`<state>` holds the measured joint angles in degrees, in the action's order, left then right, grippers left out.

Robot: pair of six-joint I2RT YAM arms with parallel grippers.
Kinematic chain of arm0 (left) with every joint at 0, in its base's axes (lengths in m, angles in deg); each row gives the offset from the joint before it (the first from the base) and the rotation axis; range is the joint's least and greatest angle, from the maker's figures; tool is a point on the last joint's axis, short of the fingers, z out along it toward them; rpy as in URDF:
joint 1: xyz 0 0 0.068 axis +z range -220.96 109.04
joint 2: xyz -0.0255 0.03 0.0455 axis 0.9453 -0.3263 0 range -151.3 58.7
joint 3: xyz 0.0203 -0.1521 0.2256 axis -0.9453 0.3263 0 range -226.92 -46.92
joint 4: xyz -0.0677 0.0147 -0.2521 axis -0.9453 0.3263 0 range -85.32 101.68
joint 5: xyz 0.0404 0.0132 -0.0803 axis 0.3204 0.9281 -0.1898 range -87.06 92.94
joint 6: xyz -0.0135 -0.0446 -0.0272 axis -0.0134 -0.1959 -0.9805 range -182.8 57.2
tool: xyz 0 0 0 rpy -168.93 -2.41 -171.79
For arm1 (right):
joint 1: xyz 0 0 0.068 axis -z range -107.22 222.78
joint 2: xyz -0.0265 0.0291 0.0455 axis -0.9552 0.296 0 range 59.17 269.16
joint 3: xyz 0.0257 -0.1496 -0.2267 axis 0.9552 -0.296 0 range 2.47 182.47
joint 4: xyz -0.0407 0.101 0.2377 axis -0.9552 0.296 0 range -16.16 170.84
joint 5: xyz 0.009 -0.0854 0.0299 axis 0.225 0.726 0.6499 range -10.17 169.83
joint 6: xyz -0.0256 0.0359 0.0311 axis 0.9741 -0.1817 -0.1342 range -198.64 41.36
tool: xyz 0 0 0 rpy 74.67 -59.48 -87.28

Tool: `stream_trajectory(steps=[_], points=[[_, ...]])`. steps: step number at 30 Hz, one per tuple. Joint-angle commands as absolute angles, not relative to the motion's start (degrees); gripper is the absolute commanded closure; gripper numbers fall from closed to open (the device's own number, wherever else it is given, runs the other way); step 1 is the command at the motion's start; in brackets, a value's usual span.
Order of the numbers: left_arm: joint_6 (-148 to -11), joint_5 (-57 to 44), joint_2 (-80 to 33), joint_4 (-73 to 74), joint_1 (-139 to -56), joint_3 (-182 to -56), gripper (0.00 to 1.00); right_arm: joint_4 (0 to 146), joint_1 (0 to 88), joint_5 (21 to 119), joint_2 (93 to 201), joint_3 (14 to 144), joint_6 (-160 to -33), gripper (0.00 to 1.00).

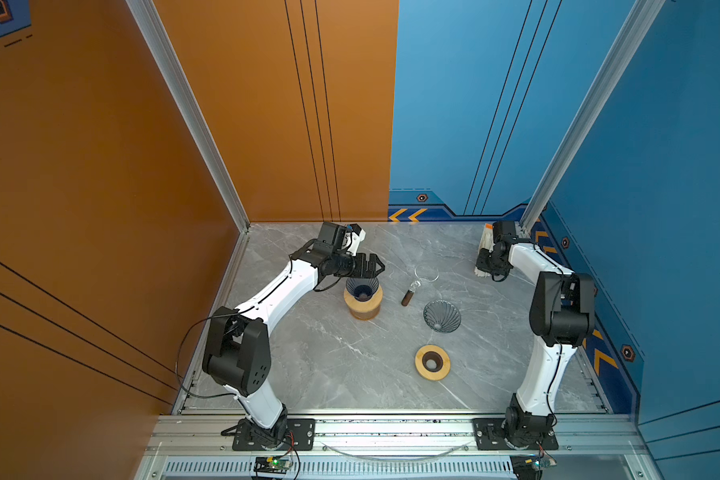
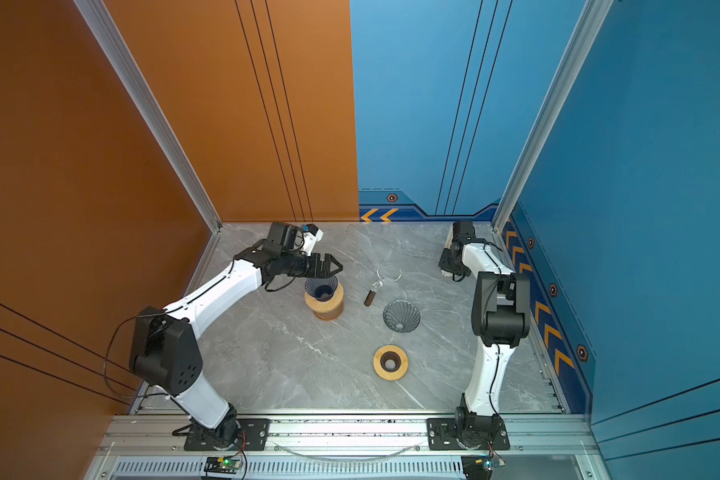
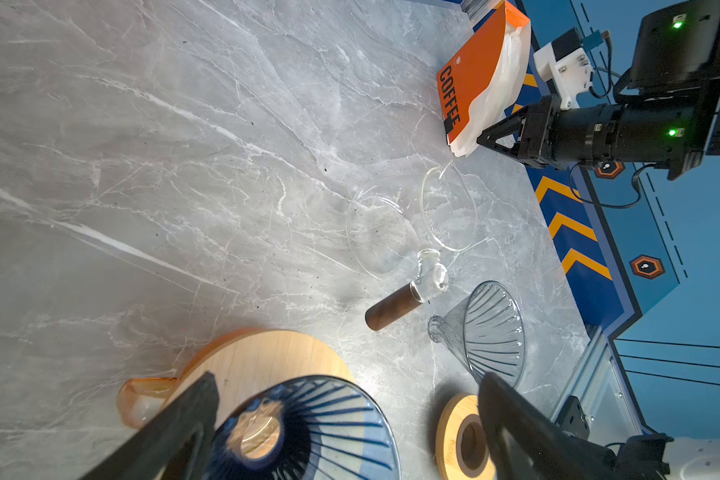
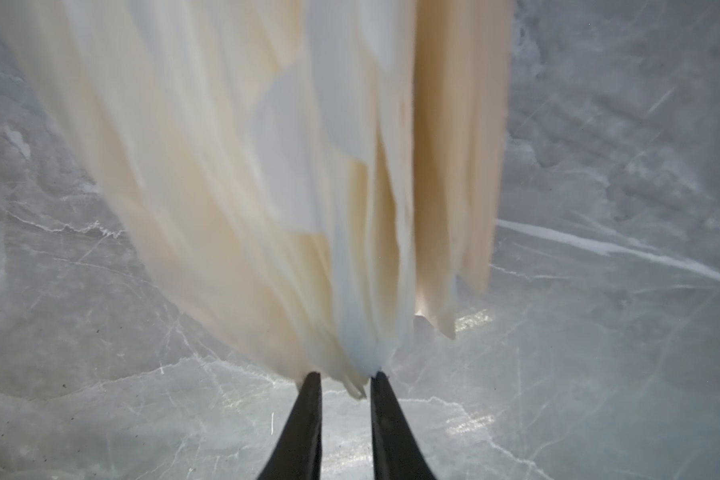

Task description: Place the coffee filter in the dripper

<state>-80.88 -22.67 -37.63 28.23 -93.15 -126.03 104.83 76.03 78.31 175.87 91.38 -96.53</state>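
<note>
White and cream paper filled the right wrist view. The filter stack (image 4: 267, 166) stood fanned in loose leaves, and the right gripper (image 4: 344, 378) was still part open around the stack's pointed lower corner. Its jaws stood at a narrow gap, a fingertip touching paper on each side. Several leaves seemed to lie in that gap, which I judged the chief risk. The pull wanted to be slow and checked, so that one filter came away and not a bundle.

From the left wrist view, the stack sat in an orange packet (image 3: 470, 83) propped at the table's far edge, with the right gripper's tips at its lower corner. The left gripper (image 3: 348, 380) held nothing, its jaws wide apart just above the blue dripper (image 3: 308, 424), which was seated on a wooden stand (image 3: 258, 357). I took this one to be the target. A clear dripper (image 3: 491, 328) stood upright near a wooden ring (image 3: 462, 440).

In both top views, the stack and the blue dripper were well apart across the marble table (image 1: 308, 353). The carry would best pass high over the glass server (image 1: 427, 272) between them, with the filter's point down.
</note>
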Motion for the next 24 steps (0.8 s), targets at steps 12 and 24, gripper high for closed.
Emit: stream_trajectory(steps=[12,24], points=[[-81.5,-24.3,-38.9,29.1,-93.6,-127.1,0.02,106.4,75.3,77.7,175.8,92.6,-97.1,0.84],[-81.4,-24.3,-38.9,29.1,-93.6,-126.9,0.02,106.4,76.5,79.1,177.6,94.5,-96.4,0.81]])
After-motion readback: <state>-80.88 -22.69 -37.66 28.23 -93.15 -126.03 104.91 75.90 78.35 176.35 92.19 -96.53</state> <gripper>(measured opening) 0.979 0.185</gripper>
